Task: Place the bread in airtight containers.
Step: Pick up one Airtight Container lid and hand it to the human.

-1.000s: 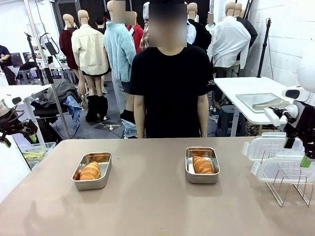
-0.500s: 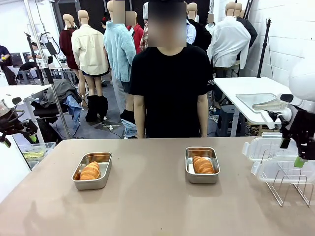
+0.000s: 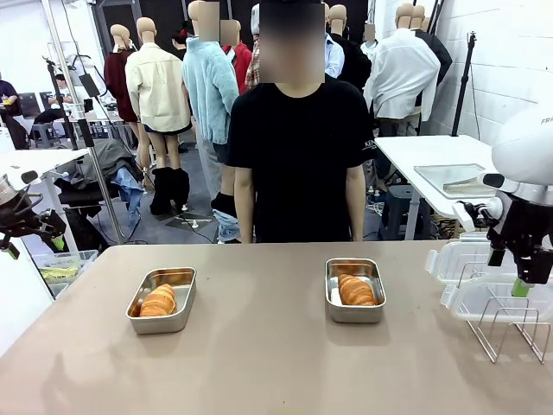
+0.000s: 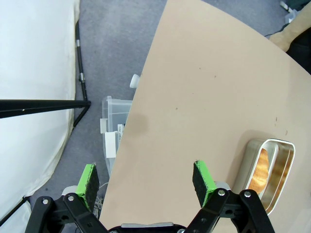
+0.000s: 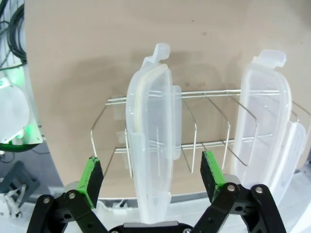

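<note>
Two steel airtight containers stand open on the table, the left one (image 3: 162,300) and the right one (image 3: 354,290), each holding one golden bread piece (image 3: 159,301) (image 3: 356,290). Their clear lids (image 3: 471,259) (image 3: 497,298) stand on edge in a wire rack at the table's right end. My right gripper (image 3: 508,275) (image 5: 151,177) hovers open over the rack, its fingers either side of one lid (image 5: 148,145) without touching it; the second lid (image 5: 262,126) is beside it. My left gripper (image 4: 146,180) is open and empty over the table's left edge, with the left container (image 4: 269,170) off to one side.
The wire rack (image 3: 510,324) (image 5: 194,126) sits near the right front corner. A person in a black shirt (image 3: 298,156) stands at the far side, hands down. A plastic bin (image 4: 112,131) and a stand's legs lie on the floor beyond the left edge.
My right gripper has shifted a little to the left over the lids in the rack. The containers, the bread and the left arm have not moved.
</note>
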`<state>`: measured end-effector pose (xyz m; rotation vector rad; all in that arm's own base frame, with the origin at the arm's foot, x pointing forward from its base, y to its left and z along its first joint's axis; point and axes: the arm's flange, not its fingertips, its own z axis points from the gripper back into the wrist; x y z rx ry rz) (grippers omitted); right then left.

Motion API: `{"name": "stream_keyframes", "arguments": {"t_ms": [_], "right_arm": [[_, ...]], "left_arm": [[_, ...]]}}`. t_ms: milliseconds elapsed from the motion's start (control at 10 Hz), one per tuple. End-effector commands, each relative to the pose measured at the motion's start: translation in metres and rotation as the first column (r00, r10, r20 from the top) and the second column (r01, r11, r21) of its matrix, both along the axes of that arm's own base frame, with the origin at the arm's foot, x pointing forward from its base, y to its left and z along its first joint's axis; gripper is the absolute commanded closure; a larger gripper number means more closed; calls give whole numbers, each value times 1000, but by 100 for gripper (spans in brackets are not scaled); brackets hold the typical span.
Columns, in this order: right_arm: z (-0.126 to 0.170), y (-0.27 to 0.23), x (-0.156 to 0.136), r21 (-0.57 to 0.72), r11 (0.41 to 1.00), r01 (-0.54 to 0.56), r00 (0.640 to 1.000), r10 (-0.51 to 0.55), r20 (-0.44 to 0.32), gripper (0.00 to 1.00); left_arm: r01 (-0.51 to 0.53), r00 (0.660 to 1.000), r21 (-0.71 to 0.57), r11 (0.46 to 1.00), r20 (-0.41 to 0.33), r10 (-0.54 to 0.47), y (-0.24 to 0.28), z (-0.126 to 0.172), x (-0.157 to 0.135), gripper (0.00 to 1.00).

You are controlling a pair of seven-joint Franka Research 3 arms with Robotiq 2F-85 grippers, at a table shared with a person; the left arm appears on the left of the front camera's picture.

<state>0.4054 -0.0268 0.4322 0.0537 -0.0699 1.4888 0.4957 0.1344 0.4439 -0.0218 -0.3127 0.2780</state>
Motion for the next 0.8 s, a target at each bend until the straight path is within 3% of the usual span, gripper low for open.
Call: {"name": "stream_keyframes", "arguments": {"t_ms": [0,300,400,700], "right_arm": [[-5,3,6,-12,1000,3,1000,-3,16,0],[-7,4,6,-12,1000,-9,1000,9,28,0],[-8,4,7,-11,1000,-8,1000,8,28,7],[-8,3,7,-10,1000,-4,1000,5,23,67]], "left_arm": [[-3,1000,2,1000,1,3,2,1,-1,0],[-3,1000,2,1000,1,3,2,1,-1,0],[-3,1000,2,1000,1,3,2,1,-1,0],[-3,1000,2,1000,1,3,2,1,-1,0]]}}
